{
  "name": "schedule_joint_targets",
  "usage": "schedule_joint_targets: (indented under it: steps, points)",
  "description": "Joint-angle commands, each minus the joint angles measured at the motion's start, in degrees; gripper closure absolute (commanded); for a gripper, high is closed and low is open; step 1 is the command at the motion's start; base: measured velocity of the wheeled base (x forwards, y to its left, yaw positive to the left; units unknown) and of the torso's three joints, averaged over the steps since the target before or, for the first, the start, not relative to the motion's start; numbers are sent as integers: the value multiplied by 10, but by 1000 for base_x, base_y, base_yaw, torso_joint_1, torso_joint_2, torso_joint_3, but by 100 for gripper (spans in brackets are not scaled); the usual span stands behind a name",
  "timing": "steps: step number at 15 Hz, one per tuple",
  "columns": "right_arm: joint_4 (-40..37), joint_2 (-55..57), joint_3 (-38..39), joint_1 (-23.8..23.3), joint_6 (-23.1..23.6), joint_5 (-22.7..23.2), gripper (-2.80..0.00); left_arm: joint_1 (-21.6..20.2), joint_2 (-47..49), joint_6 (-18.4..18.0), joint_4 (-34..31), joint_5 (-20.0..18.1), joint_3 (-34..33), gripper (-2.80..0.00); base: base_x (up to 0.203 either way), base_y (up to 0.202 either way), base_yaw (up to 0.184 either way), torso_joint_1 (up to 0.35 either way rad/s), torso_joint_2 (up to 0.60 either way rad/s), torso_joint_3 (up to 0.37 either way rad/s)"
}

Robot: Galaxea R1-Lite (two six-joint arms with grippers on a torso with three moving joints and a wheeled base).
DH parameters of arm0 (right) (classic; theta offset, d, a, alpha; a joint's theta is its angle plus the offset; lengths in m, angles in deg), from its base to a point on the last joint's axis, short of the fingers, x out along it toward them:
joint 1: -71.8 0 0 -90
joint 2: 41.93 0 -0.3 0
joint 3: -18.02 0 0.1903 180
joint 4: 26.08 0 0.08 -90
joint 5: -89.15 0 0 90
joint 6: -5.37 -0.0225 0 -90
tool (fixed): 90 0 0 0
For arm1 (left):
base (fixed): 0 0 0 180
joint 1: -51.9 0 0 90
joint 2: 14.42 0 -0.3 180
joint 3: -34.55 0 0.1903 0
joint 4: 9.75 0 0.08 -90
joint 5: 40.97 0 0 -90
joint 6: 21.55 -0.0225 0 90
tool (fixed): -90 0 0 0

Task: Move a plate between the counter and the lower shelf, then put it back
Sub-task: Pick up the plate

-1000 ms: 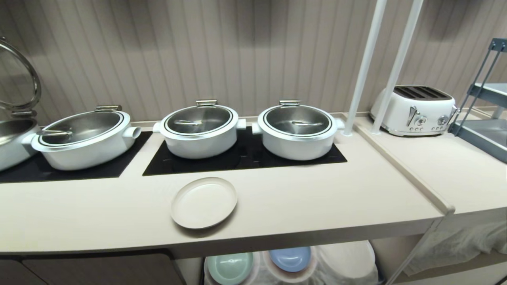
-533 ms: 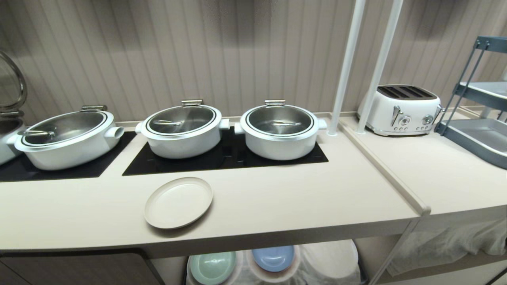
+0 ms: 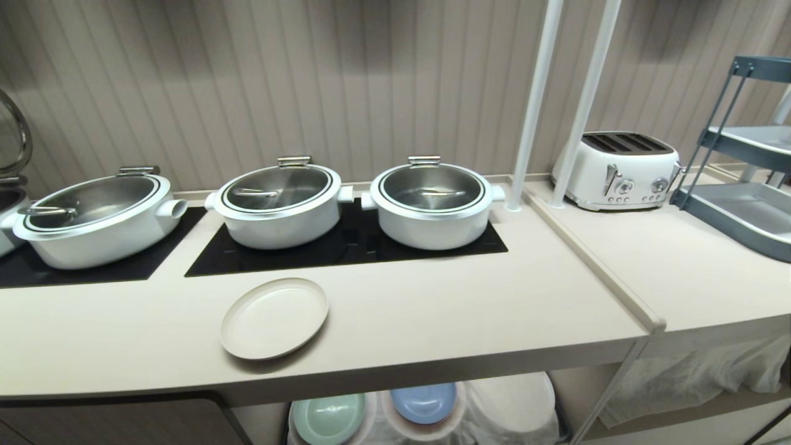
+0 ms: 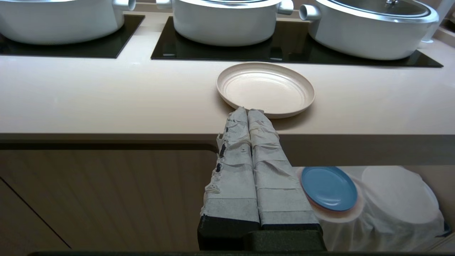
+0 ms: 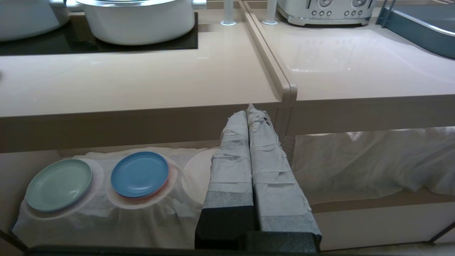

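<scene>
The cream plate (image 3: 274, 317) (image 4: 265, 88) lies flat on the beige counter (image 3: 445, 315) (image 4: 106, 103), just in front of the black hob panel. Under the counter the lower shelf (image 3: 432, 411) (image 5: 106, 209) holds white-draped stacks with a mint-green plate (image 3: 328, 418) (image 5: 59, 184) and a blue plate (image 3: 423, 403) (image 4: 328, 188) (image 5: 139, 174) on top. My left gripper (image 4: 247, 111) is shut and empty, held off the counter's front edge, its tips in line with the plate's near rim. My right gripper (image 5: 249, 111) is shut and empty, before the counter edge. Neither arm shows in the head view.
Three white lidded pots (image 3: 434, 202) stand on the black hob panels (image 3: 346, 250). Two white poles (image 3: 534, 105) rise at the counter's joint. A white toaster (image 3: 615, 170) and a grey-blue tiered rack (image 3: 738, 204) sit on the right counter section. White cloth (image 5: 369, 160) drapes the right bay.
The whole head view has slid left, so the camera has moved to the right. The plate, pots and plates below have kept their places on the counter and shelf.
</scene>
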Motion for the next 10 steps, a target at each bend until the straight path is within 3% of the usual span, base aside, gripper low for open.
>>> schedule_joint_targets:
  steps: [1, 10]
  points:
    - [0, 0, 0, 0, 0, 0, 0, 0, 0, -1, 0, 0, 0, 0, 0, 0, 0, 0, 0, 0]
    - [0, 0, 0, 0, 0, 0, 0, 0, 0, -2, 0, -5, 0, 0, 0, 0, 0, 0, 0, 0]
